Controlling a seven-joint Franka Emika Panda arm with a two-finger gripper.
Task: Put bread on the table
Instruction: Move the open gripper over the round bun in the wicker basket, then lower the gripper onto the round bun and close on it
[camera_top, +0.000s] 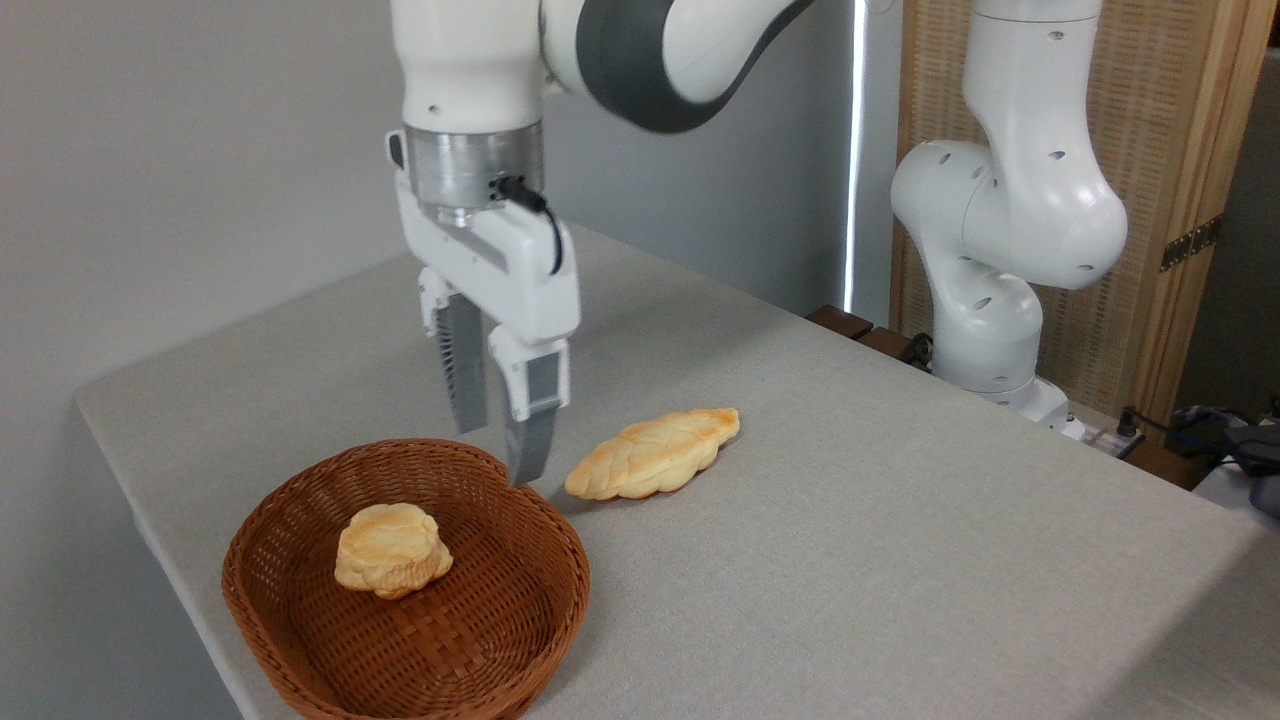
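Observation:
The bread (391, 550), a small round golden bun with a browned top, lies inside the brown wicker basket (300, 640) at the front left of the grey table (860, 540). My gripper (497, 458) hangs open above the basket's far rim, up and to the right of the bun. Nothing is between its fingers. The nearer fingertip sits just above the rim.
A longer braided loaf (653, 455) lies on the cloth right of the gripper. The arm's white base (990, 330) stands at the table's far right edge, with a wooden screen (1180, 200) behind it. The table's left edge runs close to the basket.

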